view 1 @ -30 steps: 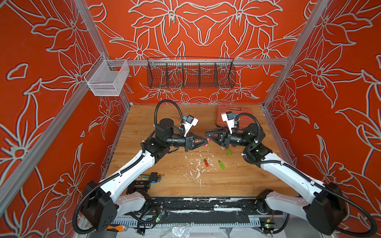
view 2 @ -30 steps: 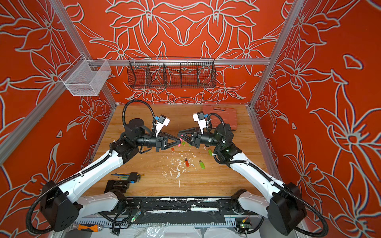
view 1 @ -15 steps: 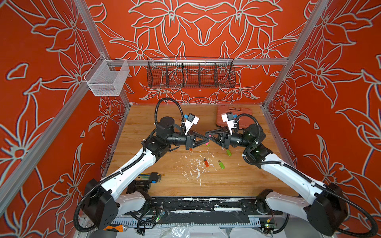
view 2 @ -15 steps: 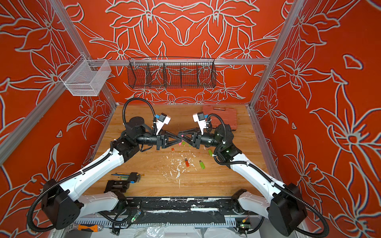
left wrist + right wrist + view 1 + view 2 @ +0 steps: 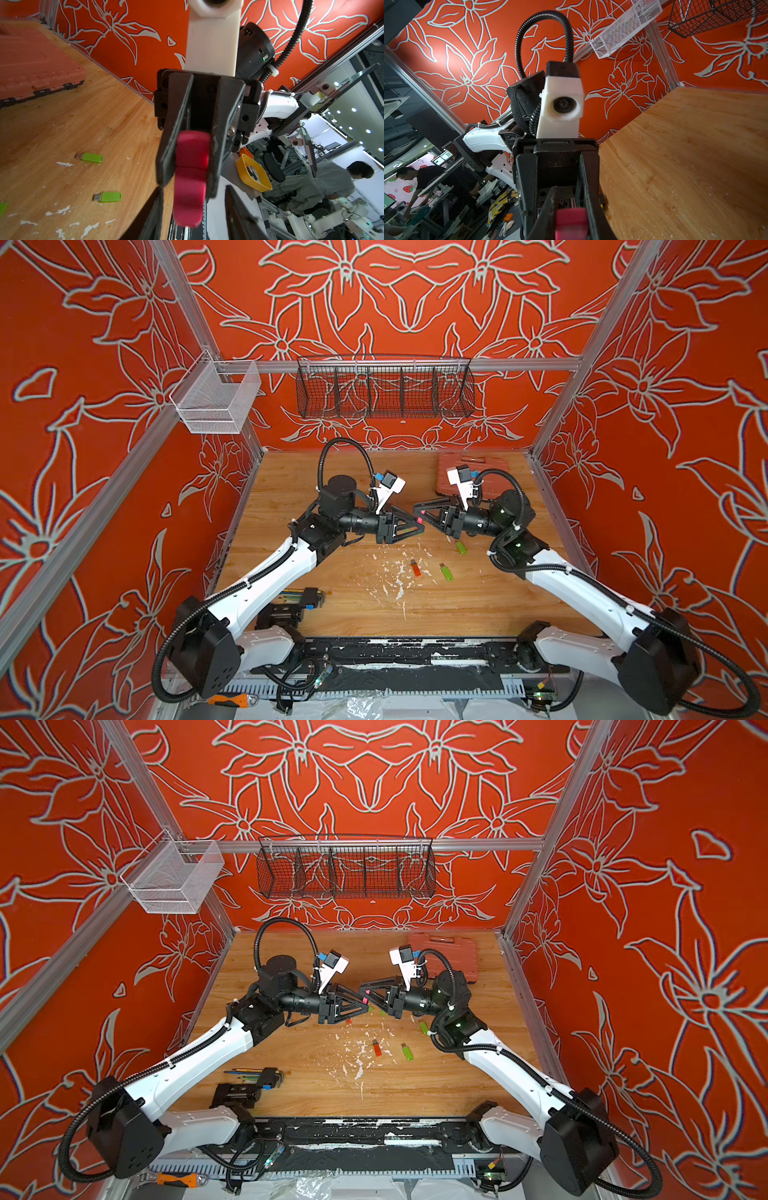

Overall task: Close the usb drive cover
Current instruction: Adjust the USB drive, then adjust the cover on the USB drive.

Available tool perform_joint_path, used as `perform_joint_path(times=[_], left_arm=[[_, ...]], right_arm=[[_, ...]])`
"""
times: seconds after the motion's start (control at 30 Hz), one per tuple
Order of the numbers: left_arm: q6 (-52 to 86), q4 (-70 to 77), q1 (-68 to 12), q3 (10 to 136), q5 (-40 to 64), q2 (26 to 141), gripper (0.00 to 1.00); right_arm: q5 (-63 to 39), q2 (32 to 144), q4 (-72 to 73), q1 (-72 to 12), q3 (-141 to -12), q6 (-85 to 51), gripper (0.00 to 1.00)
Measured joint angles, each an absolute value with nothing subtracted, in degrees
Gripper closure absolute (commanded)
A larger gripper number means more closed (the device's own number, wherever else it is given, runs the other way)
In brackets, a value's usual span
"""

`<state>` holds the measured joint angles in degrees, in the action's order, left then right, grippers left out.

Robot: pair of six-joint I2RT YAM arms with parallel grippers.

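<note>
Loose usb drives lie on the table (case behind them).

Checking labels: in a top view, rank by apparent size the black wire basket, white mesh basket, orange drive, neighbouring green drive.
black wire basket
white mesh basket
orange drive and green drive: alike, not ranked

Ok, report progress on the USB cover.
Done, it seems: the pink usb drive shows no bare plug, cover on. In hand: the right hand clamps it in mid-air; the left hand stands open at its end. Left: setting it down; green drives below show bare plugs.
</note>
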<state>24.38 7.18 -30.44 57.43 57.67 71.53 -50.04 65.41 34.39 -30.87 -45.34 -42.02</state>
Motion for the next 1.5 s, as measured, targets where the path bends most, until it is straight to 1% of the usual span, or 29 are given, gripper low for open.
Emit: perform_joint_path(times=[0.07,0.17,0.23,0.33,0.37,0.4,0.43,0.47,0.53,0.57,0.6,0.7,0.87,1.03,1.17,1.27,1.33,1.5], left_arm=[[24.16,6.66,-30.44,57.89,57.74,71.99,0.66],[23.86,6.31,-30.44,58.76,57.76,72.29,0.69],[23.64,6.00,-30.44,59.35,57.63,72.36,0.75],[23.14,5.50,-30.44,59.79,57.84,72.64,0.89],[22.83,5.50,-30.44,59.88,57.89,72.71,0.91],[22.22,5.48,-30.44,59.99,58.00,72.84,0.93],[22.13,5.50,-30.44,60.03,58.17,73.01,0.97],[22.17,5.48,-30.44,60.03,58.24,73.08,1.00],[22.31,5.45,-30.44,60.03,58.35,73.25,1.00],[22.28,5.37,-30.46,60.03,58.41,73.28,1.00],[22.24,5.19,-30.46,60.03,58.41,73.30,1.00],[21.85,4.64,-30.46,60.05,58.41,73.30,1.00],[21.67,3.88,-30.46,60.31,58.46,73.30,1.00],[21.74,3.92,-30.46,60.31,58.74,73.28,1.00],[21.76,3.92,-30.46,60.31,59.00,73.28,1.00],[21.76,3.92,-30.46,60.31,59.09,73.25,1.00],[21.76,3.92,-30.46,60.31,59.11,73.23,1.00],[21.78,3.92,-30.46,60.31,59.13,73.23,1.00]], right_arm=[[-50.26,65.82,35.16,-30.89,-45.34,-42.54,0.99],[-50.41,66.15,35.55,-30.89,-45.21,-42.89,0.99],[-50.61,66.19,35.73,-30.89,-45.15,-43.16,1.00],[-50.89,66.15,36.05,-30.89,-45.15,-43.46,0.99],[-51.05,66.15,36.16,-30.89,-45.06,-43.81,0.99],[-51.07,66.15,36.29,-30.89,-44.97,-43.99,0.94],[-51.07,66.11,36.45,-30.89,-44.88,-44.10,0.80],[-51.07,66.11,36.51,-30.89,-44.80,-44.18,0.70],[-50.68,65.89,36.40,-30.87,-44.47,-44.18,0.49],[-50.35,65.65,36.07,-30.87,-44.27,-44.07,0.40],[-49.93,65.14,35.38,-30.85,-44.16,-43.48,0.34],[-48.82,62.70,31.33,-30.72,-44.16,-40.93,0.32],[-48.23,59.11,23.27,-29.67,-46.48,-36.29,0.33],[-48.60,60.58,19.20,-29.19,-50.87,-33.30,0.40],[-49.54,62.92,18.06,-29.19,-52.12,-32.42,0.43],[-50.04,64.14,16.64,-29.19,-52.90,-31.59,0.49],[-50.26,64.60,16.25,-29.19,-53.01,-31.29,0.52],[-50.50,64.75,15.86,-29.19,-53.17,-30.98,0.52]])
